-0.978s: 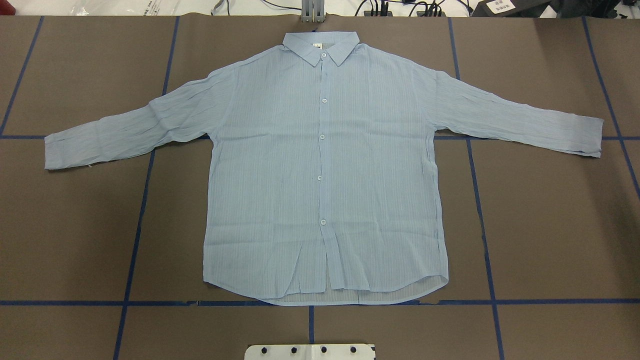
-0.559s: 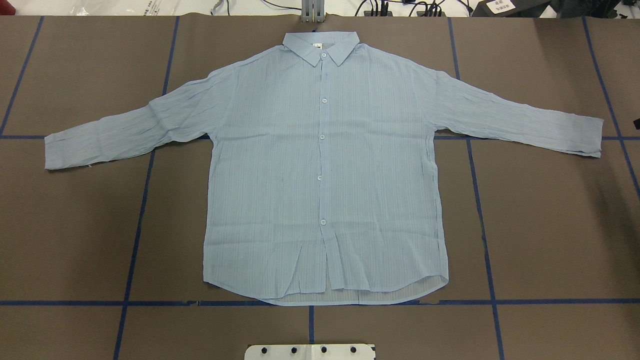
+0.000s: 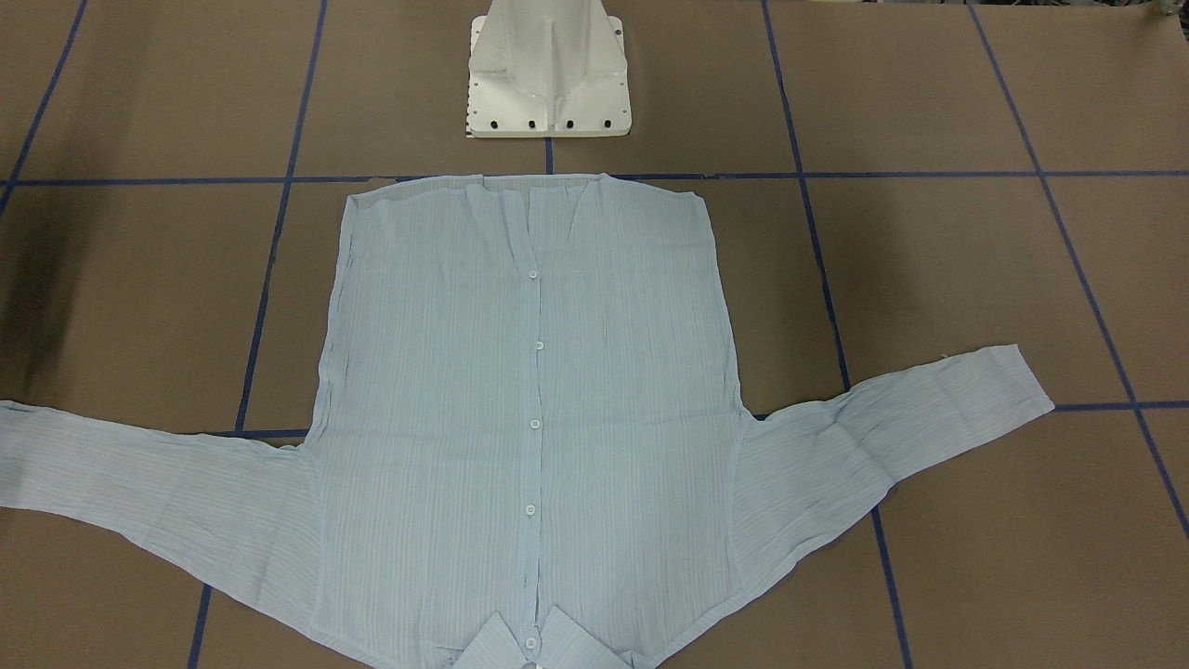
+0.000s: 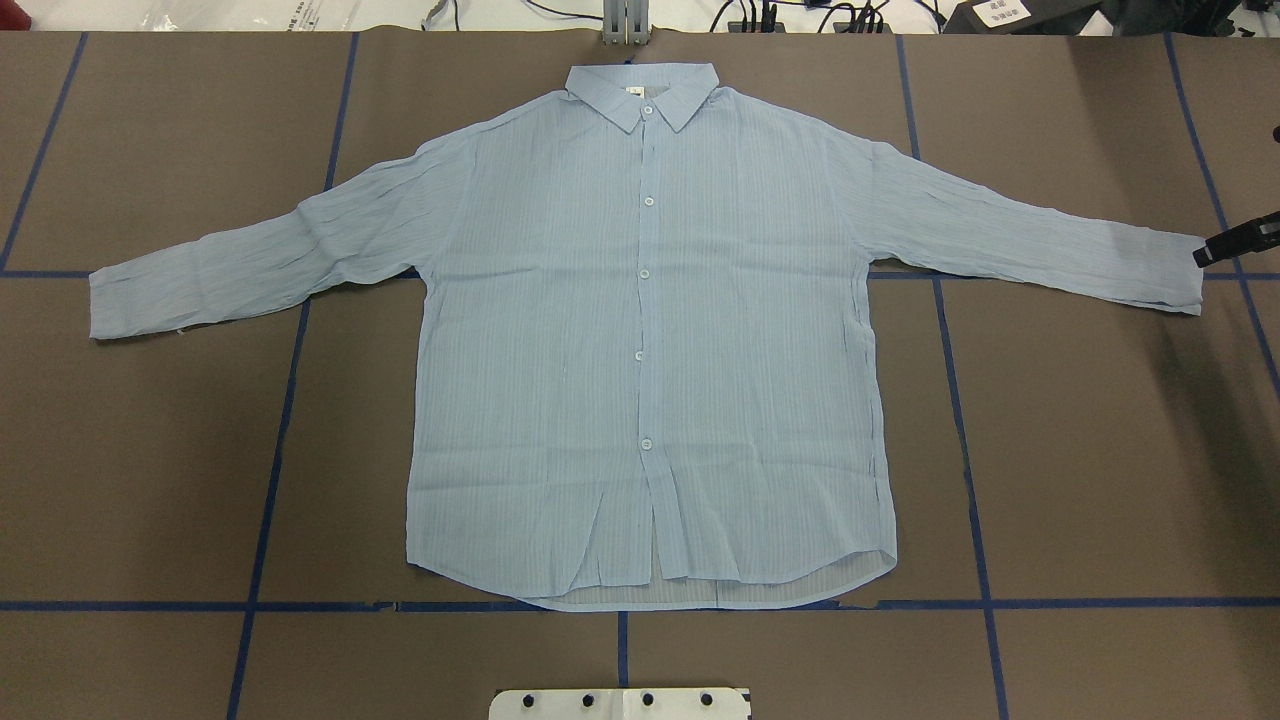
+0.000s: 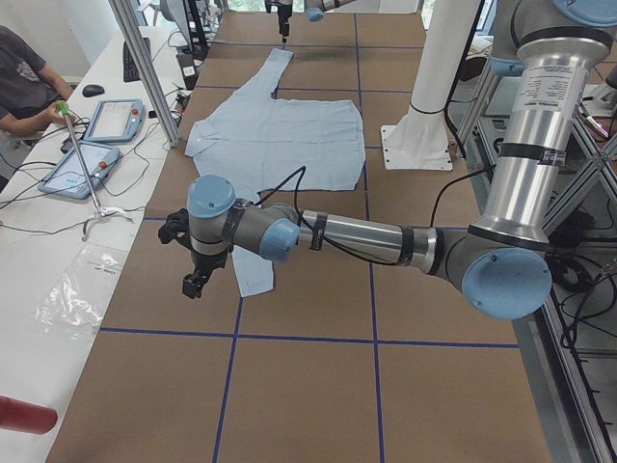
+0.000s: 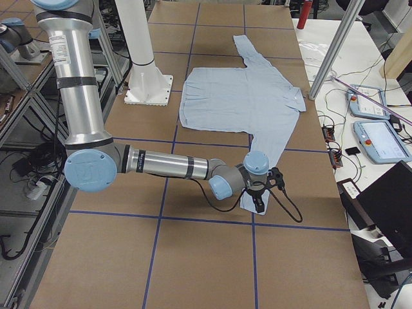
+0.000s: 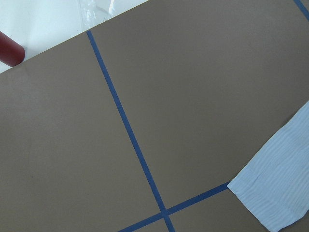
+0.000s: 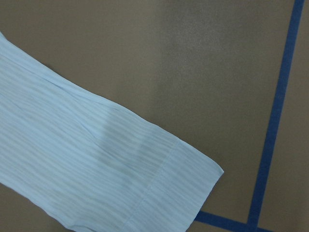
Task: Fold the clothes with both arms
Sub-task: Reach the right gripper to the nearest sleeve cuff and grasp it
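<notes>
The clothes are one light-blue striped shirt (image 4: 640, 350) lying flat and buttoned, front up, collar at the far edge, both sleeves spread out. My right gripper (image 4: 1205, 255) pokes in from the right edge, just over the right sleeve's cuff (image 4: 1170, 270); it is open. The exterior right view shows it (image 6: 259, 203) hanging over that cuff. My left gripper (image 5: 196, 280) shows only in the exterior left view, beside the left cuff (image 5: 253, 275), open. Both wrist views show a cuff (image 7: 275, 193) (image 8: 96, 164) and no fingers.
The white pedestal base (image 3: 548, 74) stands at the near edge behind the hem. Blue tape lines cross the brown table (image 4: 1100, 450). A red cylinder (image 5: 24, 415) lies on the side bench, where a person (image 5: 24, 77) sits by tablets.
A black gripper has come into the overhead view from the right edge and moved left to the right sleeve's cuff. The shirt has not moved.
</notes>
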Tool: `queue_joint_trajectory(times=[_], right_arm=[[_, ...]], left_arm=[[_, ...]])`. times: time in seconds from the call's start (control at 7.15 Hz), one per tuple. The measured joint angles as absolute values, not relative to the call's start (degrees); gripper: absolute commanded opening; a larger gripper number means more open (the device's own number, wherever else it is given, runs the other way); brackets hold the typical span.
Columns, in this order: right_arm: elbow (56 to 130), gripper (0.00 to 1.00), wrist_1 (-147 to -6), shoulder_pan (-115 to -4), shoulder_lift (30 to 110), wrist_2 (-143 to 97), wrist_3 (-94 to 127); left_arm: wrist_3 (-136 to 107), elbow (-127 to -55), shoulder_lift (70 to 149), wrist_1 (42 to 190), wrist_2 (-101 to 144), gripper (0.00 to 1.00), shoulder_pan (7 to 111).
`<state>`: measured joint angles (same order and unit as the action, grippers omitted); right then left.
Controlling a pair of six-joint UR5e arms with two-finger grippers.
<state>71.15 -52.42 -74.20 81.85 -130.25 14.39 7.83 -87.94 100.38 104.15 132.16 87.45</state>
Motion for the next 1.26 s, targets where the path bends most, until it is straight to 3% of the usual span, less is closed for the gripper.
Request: queue_joint_trajectory(times=[0.56,1.26], right_arm=[[66.04,0.99,-50.67,-72.89,79.79,-130.44,14.72],[62.2,0.83,-51.08,-70.91,77.97,-131.08,14.84]], left_arm=[[7.79,-88.13,100.63,104.15,132.88,1.0,87.45],[7.82,-88.19,101.12,104.17,132.89,1.0,87.39]])
